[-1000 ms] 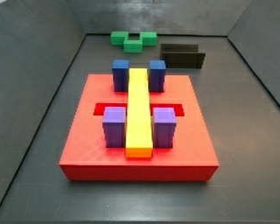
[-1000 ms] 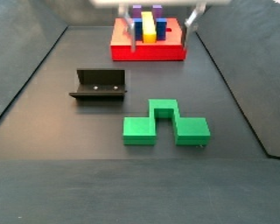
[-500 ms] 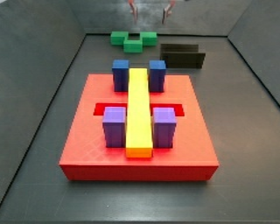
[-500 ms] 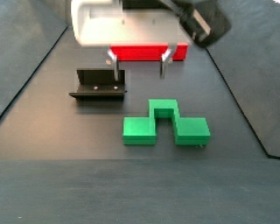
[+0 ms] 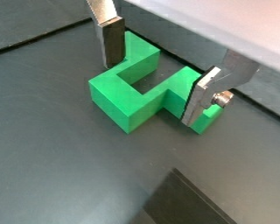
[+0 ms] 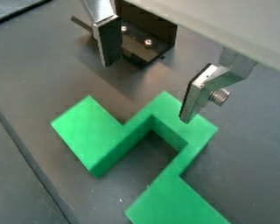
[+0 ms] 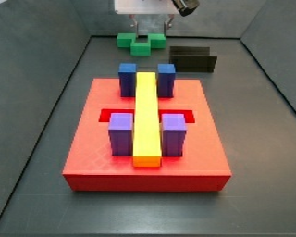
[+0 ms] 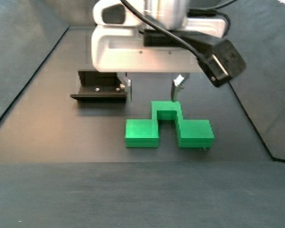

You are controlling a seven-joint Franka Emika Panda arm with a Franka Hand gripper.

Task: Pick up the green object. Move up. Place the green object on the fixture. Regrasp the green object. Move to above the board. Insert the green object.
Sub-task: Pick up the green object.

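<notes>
Hovering above green object (image 5: 136, 87): wide-open, empty gripper (image 5: 157, 72).

Dark grey matte floor (image 7: 255, 167) runs the whole enclosure, w/ faint scuffs. Grey metal side walls (image 7: 40, 56) slope up on left & right, and a far wall closes the back.

On the red board (image 7: 89, 157), near-centre of the floor:
- long yellow plastic bar (image 7: 145, 116), lying near-to-far down the middle, its near end at the board's near edge.
- 2 blue plastic blocks, upright at the far end: left one (image 7: 127, 79) & right one (image 7: 166, 78), touching the bar's sides.
- 2 purple plastic blocks, upright nearer the front: left (image 7: 119, 134) & right (image 7: 174, 134), also tight against the bar.

Gripper (image 7: 147, 32) is well apart from these, at the far end of the floor.
</notes>
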